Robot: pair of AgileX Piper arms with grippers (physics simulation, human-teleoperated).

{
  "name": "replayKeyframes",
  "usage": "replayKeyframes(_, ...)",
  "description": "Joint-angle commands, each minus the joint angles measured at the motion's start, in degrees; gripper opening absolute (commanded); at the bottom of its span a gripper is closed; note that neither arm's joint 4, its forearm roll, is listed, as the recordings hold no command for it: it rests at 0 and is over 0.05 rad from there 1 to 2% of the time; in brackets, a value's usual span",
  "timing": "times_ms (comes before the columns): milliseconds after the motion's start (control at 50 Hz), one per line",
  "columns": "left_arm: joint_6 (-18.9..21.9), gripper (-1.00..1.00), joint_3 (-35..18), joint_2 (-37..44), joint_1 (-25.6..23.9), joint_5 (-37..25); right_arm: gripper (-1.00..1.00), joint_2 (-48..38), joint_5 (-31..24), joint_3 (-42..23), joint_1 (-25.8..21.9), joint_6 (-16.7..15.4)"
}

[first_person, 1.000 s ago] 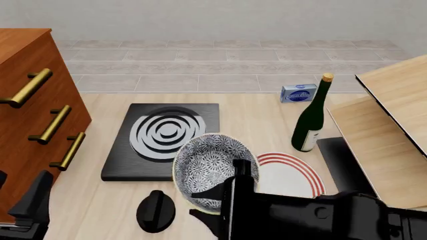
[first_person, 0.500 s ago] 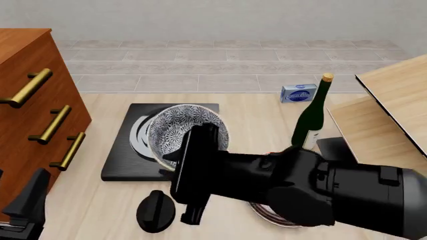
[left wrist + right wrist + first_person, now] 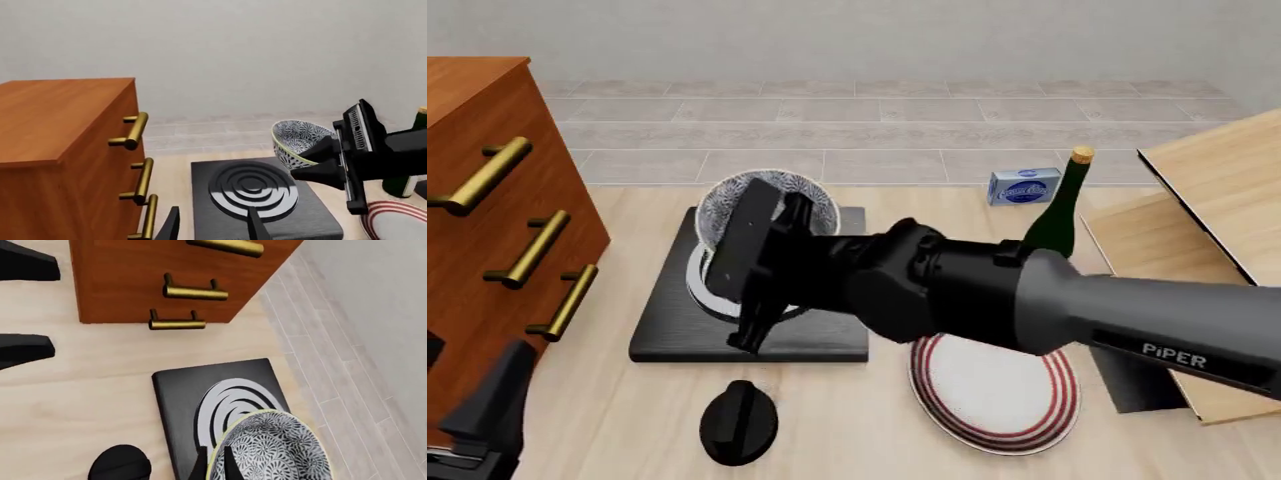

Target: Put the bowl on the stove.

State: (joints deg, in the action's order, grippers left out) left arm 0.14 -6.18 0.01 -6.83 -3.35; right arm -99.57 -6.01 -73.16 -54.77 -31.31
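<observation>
The speckled bowl (image 3: 731,196) hangs tilted in the air over the back of the stove (image 3: 665,325), a black slab with a ringed burner. My right gripper (image 3: 774,218) is shut on the bowl's rim. In the left wrist view the bowl (image 3: 299,140) floats above the stove (image 3: 313,220), held by the right gripper (image 3: 325,161). In the right wrist view the bowl (image 3: 275,452) covers part of the burner on the stove (image 3: 179,399), with the gripper (image 3: 215,466) pinching its edge. My left gripper (image 3: 487,420) is open and empty at the near left; it also shows in its own wrist view (image 3: 213,231).
A white plate with red rings (image 3: 998,392) lies right of the stove. A black knob (image 3: 738,422) sits in front of the stove. A green bottle (image 3: 1057,222) and a blue box (image 3: 1024,186) stand at the back right. A wooden drawer cabinet (image 3: 494,230) borders the left, wooden boards (image 3: 1214,230) the right.
My right arm has carried the bowl left and away from me, from above the plate to above the stove. The plate is uncovered. The left gripper has stayed still.
</observation>
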Motion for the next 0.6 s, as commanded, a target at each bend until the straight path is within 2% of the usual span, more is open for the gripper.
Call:
replayKeyframes(20,-0.1,1.00,0.5,0.0,-0.9,0.2,-1.00,-8.1,-2.0,-9.8,1.9,0.4)
replayKeyframes(340,0.1,1.00,1.7,0.0,1.2,0.9,-1.00,-16.0,-4.7,-18.9,2.3,0.4)
replayKeyframes(600,0.3,1.00,1.2,0.0,1.9,0.5,-1.00,-18.7,-4.3,-19.7,2.8,1.7)
